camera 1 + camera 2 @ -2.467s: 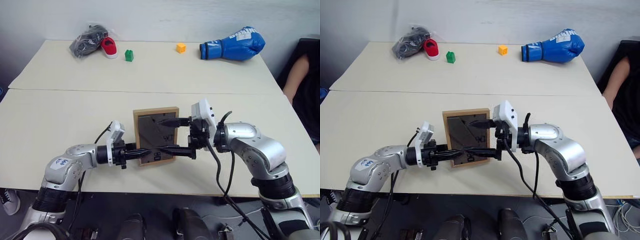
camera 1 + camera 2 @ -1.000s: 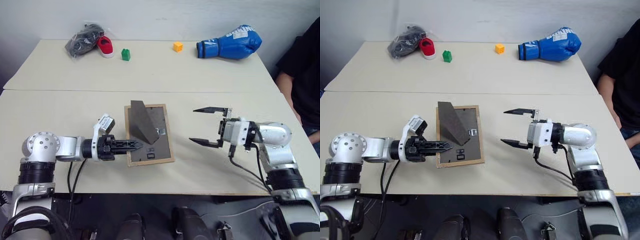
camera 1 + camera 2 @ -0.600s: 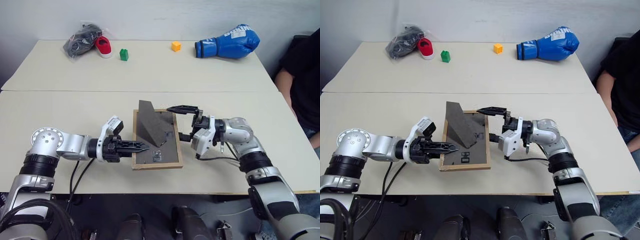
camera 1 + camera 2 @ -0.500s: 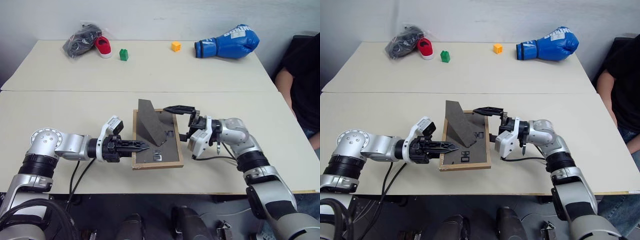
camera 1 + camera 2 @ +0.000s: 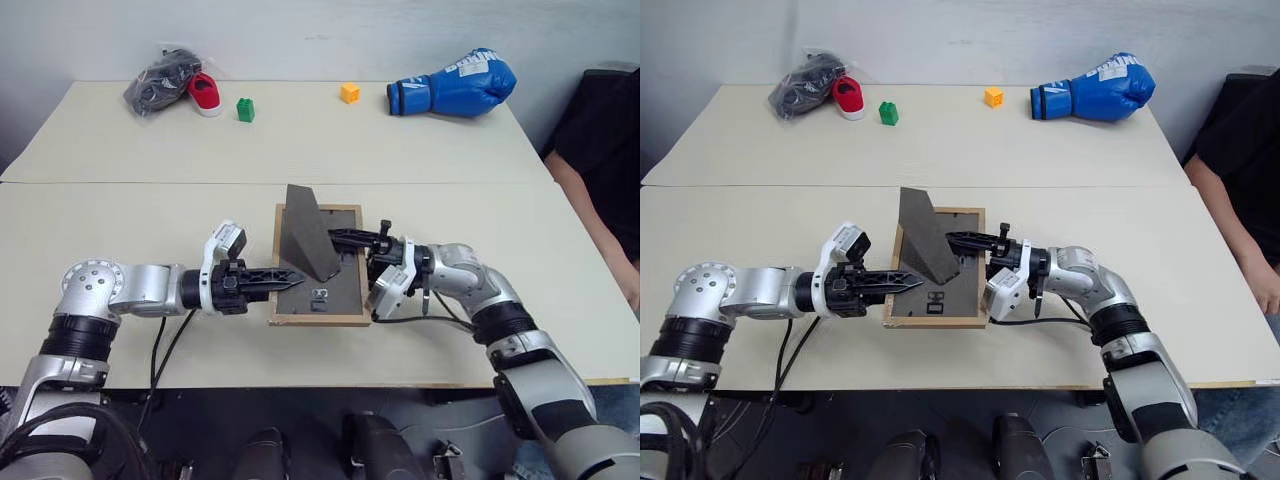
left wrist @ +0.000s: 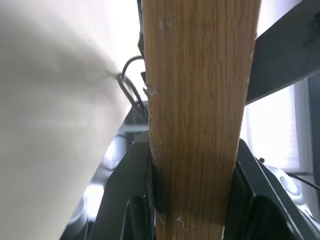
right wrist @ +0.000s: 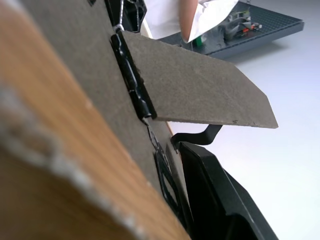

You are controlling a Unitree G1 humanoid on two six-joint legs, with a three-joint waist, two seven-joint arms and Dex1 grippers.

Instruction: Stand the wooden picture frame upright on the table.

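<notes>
The wooden picture frame (image 5: 340, 292) is held face down over the middle of the table (image 5: 130, 215), dark back panel up. Its fold-out stand (image 5: 305, 240) sticks up from the back. My left gripper (image 5: 290, 279) comes in level from the left and is shut on the frame's left edge; the left wrist view has the light-wood edge (image 6: 197, 110) between its fingers. My right gripper (image 5: 340, 240) reaches in from the right and is closing on the right edge, one black finger (image 7: 220, 195) lying across the back panel beside the stand. The frame is clear of the table.
Along the far slab lie a blue boxing glove (image 5: 452, 85), an orange cube (image 5: 349, 93), a green block (image 5: 244, 110), a red shoe (image 5: 207, 95) and a dark bag (image 5: 160, 85). A person (image 5: 600, 170) sits at the table's right end.
My right gripper, wide open and at the frame's right edge a second ago, is now closing on it. The left gripper keeps its hold.
</notes>
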